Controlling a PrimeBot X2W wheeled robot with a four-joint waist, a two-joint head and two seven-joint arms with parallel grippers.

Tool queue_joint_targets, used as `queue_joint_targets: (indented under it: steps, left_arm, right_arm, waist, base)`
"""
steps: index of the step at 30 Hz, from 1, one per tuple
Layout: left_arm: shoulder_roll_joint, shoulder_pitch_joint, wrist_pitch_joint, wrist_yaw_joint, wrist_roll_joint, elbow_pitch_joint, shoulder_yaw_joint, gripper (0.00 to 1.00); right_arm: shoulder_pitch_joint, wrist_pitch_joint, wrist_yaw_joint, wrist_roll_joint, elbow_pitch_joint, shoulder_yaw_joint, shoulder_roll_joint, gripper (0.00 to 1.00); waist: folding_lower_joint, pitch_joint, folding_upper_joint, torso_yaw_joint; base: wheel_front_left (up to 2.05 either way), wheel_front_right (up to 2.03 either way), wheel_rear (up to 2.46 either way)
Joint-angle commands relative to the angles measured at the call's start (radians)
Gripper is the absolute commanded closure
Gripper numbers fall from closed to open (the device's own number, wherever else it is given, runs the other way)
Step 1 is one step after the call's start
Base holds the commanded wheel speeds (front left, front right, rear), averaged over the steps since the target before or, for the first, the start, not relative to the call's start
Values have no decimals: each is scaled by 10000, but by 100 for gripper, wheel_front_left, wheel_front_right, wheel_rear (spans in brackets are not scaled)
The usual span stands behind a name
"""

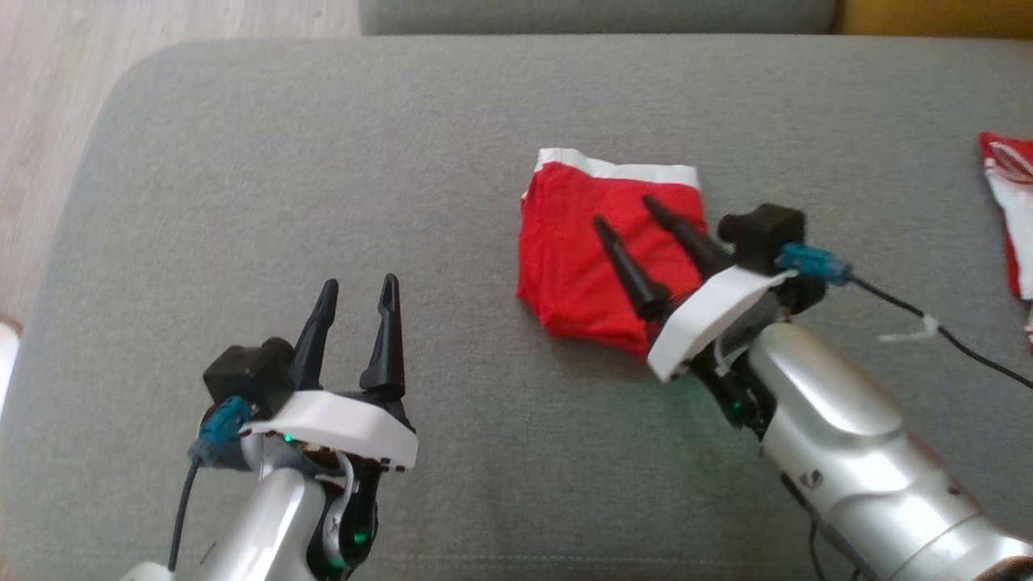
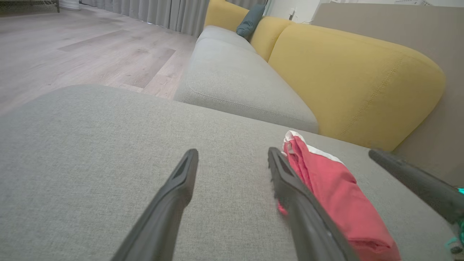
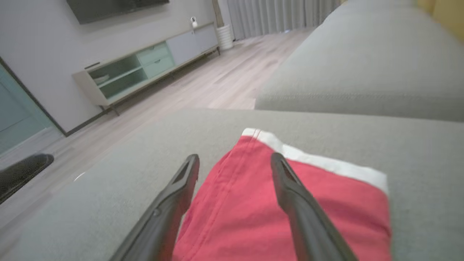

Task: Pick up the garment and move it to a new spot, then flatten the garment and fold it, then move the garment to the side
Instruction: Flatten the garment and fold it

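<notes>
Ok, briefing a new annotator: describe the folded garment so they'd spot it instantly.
On the grey cushion, look right of centre, beneath the right gripper. The garment is a folded red block with one white band; the other cloth at far right is patterned.

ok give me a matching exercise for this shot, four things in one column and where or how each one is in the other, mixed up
1. left gripper
2. right gripper
3. red garment
4. red and white cloth

a. at the head view's right edge
b. folded, lying near the middle of the grey cushion
c. open, fingers over the garment
d. open, over bare cushion left of the garment

Pairs: 1-d, 2-c, 3-b, 4-a
</notes>
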Motion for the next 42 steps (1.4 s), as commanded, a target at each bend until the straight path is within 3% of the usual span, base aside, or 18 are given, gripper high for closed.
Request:
queue_joint_targets:
  steps: [1, 11, 14, 21, 30, 42]
  left_arm:
    - [118, -208, -115, 58, 42, -275, 460, 0]
    - [-12, 50, -132, 118, 534, -229, 894, 0]
    - [-84, 259, -133, 114, 843, -259, 1115, 0]
    - [-259, 873, -134, 1, 1209, -400, 1494, 0]
    - [-458, 1364, -135, -180, 1596, -465, 1686, 0]
    - [-634, 1398, -135, -384, 1803, -358, 1822, 0]
  right_arm:
    - [2, -276, 65, -211, -215, -251, 160, 0]
    - [1131, -922, 65, -1854, -327, -3396, 350, 0]
    - [1955, -992, 65, -2901, -960, -4722, 560, 0]
    - [3640, -818, 65, -4530, -2588, -6408, 1084, 0]
    - [4960, -159, 65, -4591, -4269, -6634, 1177, 0]
    - [5293, 215, 65, -4619, -4776, -6732, 1179, 0]
  waist:
    - [0, -177, 0, -178]
    - [0, -639, 0, -531]
    - [0, -740, 0, -603]
    - [0, -879, 0, -644]
    - [0, -928, 0, -616]
    - [0, -959, 0, -588]
  base:
    - [0, 0, 0]
    - [0, 0, 0]
    - [0, 0, 0]
    - [0, 0, 0]
    - [0, 0, 0]
    - [0, 0, 0]
